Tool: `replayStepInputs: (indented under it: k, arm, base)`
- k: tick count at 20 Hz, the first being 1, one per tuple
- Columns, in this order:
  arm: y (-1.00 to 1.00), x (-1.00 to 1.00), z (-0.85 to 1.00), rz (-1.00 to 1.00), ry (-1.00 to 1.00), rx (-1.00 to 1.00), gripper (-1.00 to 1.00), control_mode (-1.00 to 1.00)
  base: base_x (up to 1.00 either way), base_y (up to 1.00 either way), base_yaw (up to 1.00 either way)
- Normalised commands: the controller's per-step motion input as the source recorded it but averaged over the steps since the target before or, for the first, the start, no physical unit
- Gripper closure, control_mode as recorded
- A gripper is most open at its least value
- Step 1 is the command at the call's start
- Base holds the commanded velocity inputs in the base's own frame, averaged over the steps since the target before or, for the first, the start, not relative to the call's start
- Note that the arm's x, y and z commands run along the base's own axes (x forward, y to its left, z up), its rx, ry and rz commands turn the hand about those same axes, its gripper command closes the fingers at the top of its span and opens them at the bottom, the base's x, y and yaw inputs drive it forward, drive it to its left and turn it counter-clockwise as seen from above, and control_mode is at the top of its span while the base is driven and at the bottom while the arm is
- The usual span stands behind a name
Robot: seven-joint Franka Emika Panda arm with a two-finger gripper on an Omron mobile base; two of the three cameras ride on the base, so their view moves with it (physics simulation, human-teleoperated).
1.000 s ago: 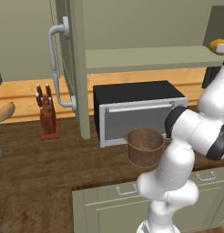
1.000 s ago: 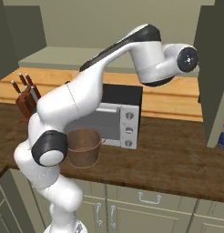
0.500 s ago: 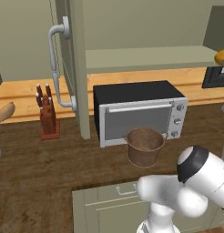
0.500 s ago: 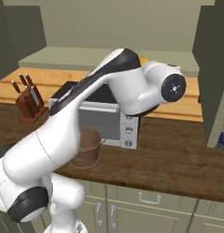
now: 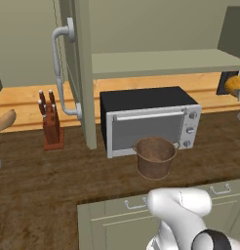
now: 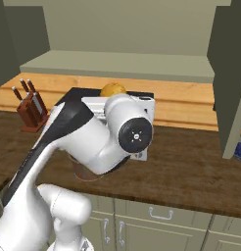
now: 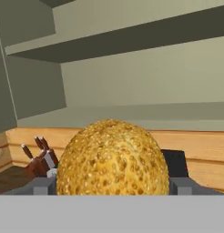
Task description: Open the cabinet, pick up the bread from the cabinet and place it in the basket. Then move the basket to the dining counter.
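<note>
The golden-yellow bread (image 7: 112, 159) sits between my gripper's (image 7: 112, 189) two fingers, which are shut on its sides. In the left base view the bread (image 5: 235, 84) hangs in the air at the far right edge, below the cabinet shelf (image 5: 166, 61). From the right base view the bread (image 6: 112, 89) peeks over my arm. The cabinet door (image 5: 79, 73) stands swung open, with its silver handle (image 5: 61, 68) facing out. The brown basket (image 5: 154, 156) stands upright on the worktop in front of the toaster oven (image 5: 149, 122). The dining counter is out of view.
A knife block (image 5: 51, 124) stands left of the open door. A wooden spoon (image 5: 5, 119) pokes in at the far left. The second cabinet door (image 6: 230, 73) hangs open at the right. My arm (image 6: 93, 142) covers most of the basket from the right side.
The bread has come off the cabinet shelf and moved down with my gripper. My arm has folded lower and closer to the cameras.
</note>
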Motion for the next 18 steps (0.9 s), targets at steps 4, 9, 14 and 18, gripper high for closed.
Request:
replayStepInputs:
  k: [4,9,14,18]
  arm:
    - [0.92,-0.87,-0.38,0.0,0.24,0.0,1.0,-1.0]
    - [0.51,-0.23,-0.23,0.0,0.49,0.03,1.0,-1.0]
    - [0.45,0.47,-0.64,0.0,0.65,0.08,1.0,-1.0]
    - [0.44,0.08,-0.92,0.0,0.3,0.03,1.0,-1.0]
  base:
    - [0.0,0.0,0.0]
    - [0.0,0.0,0.0]
    - [0.0,0.0,0.0]
    - [0.0,0.0,0.0]
